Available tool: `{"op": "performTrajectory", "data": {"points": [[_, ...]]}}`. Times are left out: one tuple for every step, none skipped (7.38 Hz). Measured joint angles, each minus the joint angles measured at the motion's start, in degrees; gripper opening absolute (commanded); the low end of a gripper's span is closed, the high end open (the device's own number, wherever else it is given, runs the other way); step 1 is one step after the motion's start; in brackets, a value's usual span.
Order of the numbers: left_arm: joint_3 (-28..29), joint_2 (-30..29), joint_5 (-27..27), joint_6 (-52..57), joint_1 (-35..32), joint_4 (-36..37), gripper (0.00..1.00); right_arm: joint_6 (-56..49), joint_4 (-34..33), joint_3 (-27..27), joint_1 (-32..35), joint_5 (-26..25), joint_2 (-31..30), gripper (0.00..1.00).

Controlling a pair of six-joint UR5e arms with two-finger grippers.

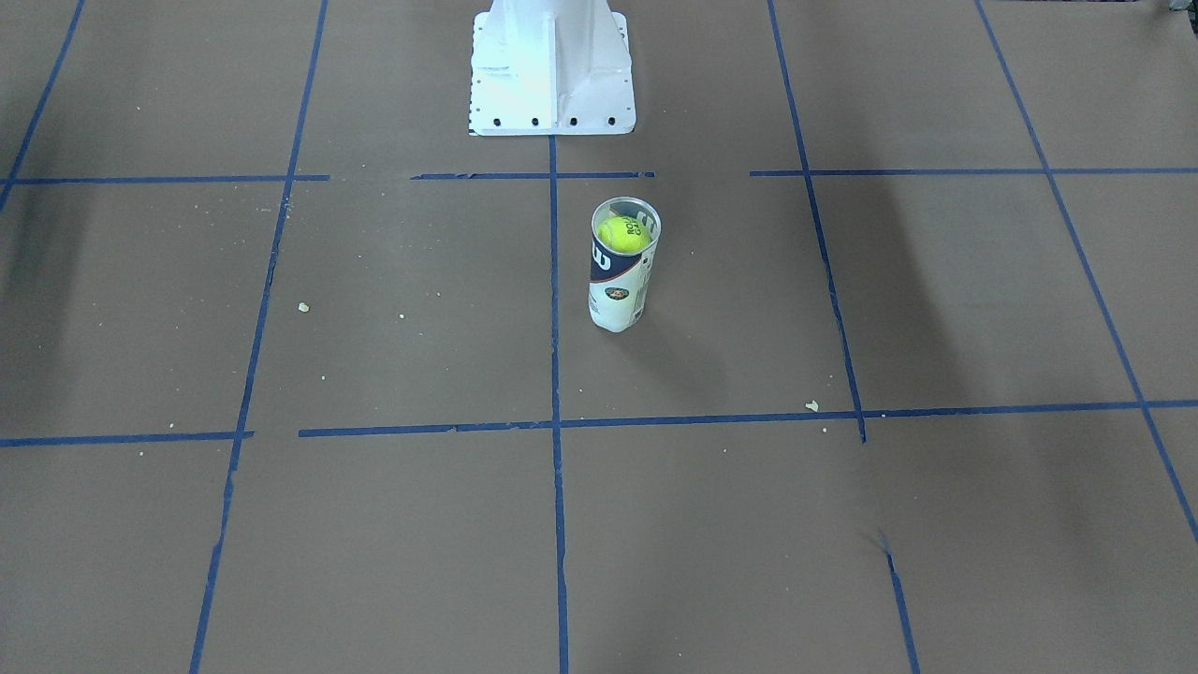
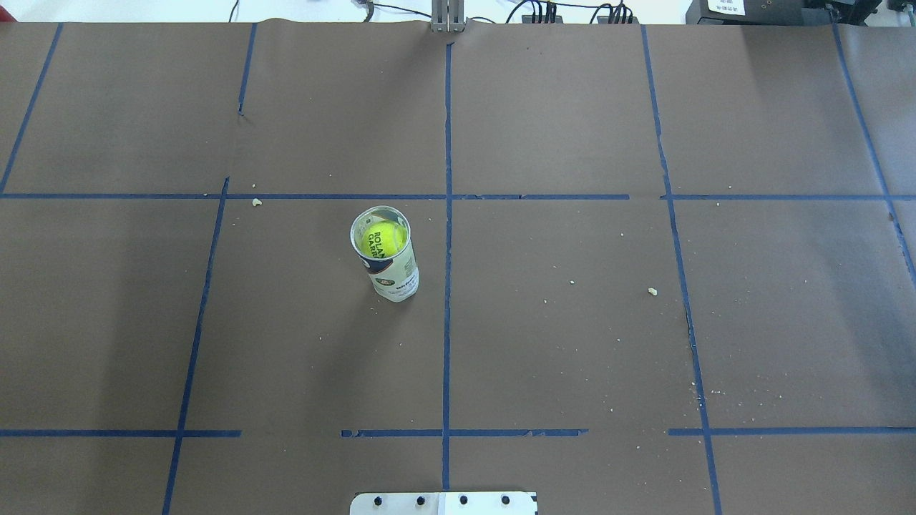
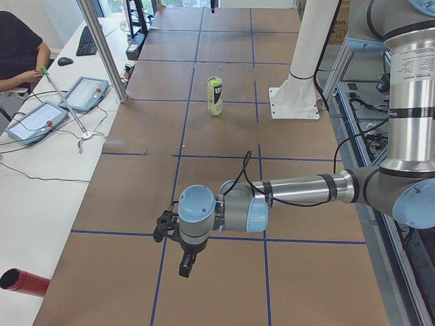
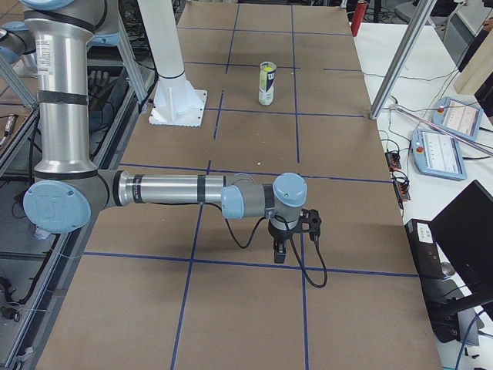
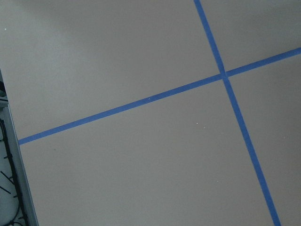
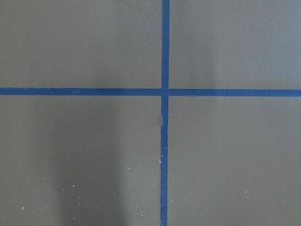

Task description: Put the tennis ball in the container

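Your left gripper [image 3: 183, 270] hangs fingers-down, high over the brown table [image 3: 224, 170] and close to a crossing of blue tape lines [image 3: 166, 236]. Only the side camera catches it, so you cannot tell whether its fingers are apart or together. The right gripper [image 4: 279, 254] hangs the same way at the table's other end, above a tape line, and its state is equally unreadable from that angle. Both wrist cameras look down on brown paper and tape crossings.

Well apart from both arms, the container [image 2: 398, 280] stands upright in the middle of the table. It is just to the robot's left of the centre tape line and in front of the white robot base [image 1: 552, 75]. The tennis ball [image 2: 385, 238] sits inside it, seen through the open rim with its dark lettering facing up. The ball appears to ride high in the tube, though depth is hard to judge from above. Pale crumbs [image 2: 652, 291] dot the paper. At the side bench an operator [image 3: 17, 47] sits by two control tablets [image 3: 34, 122].
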Motion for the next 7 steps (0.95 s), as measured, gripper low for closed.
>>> {"op": "performTrajectory", "data": {"points": [[-1.52, -0.01, -0.03, -4.33, 0.08, -0.01, 1.00, 0.00, 0.00, 0.00, 0.00, 0.00, 0.00, 1.00], [-2.60, -0.04, -0.07, -7.13, 0.23, -0.02, 1.00, 0.00, 0.00, 0.00, -0.02, 0.00, 0.00, 1.00], [-3.21, -0.10, -0.09, -8.85, 0.48, -0.07, 1.00, 0.00, 0.00, 0.00, -0.03, 0.00, 0.00, 1.00], [-3.62, -0.12, -0.13, -10.39, 0.99, -0.10, 1.00, 0.00, 0.00, 0.00, -0.02, 0.00, 0.00, 1.00], [-3.87, -0.12, -0.16, -11.28, 1.55, -0.07, 1.00, 0.00, 0.00, 0.00, -0.02, 0.00, 0.00, 1.00], [-3.97, -0.09, -0.31, -11.62, 1.85, -0.05, 1.00, 0.00, 0.00, 0.00, -0.01, 0.00, 0.00, 1.00], [-3.99, -0.02, -0.60, -11.74, 2.06, 0.00, 1.00, 0.00, 0.00, 0.00, 0.00, 0.00, 0.00, 1.00]]}}
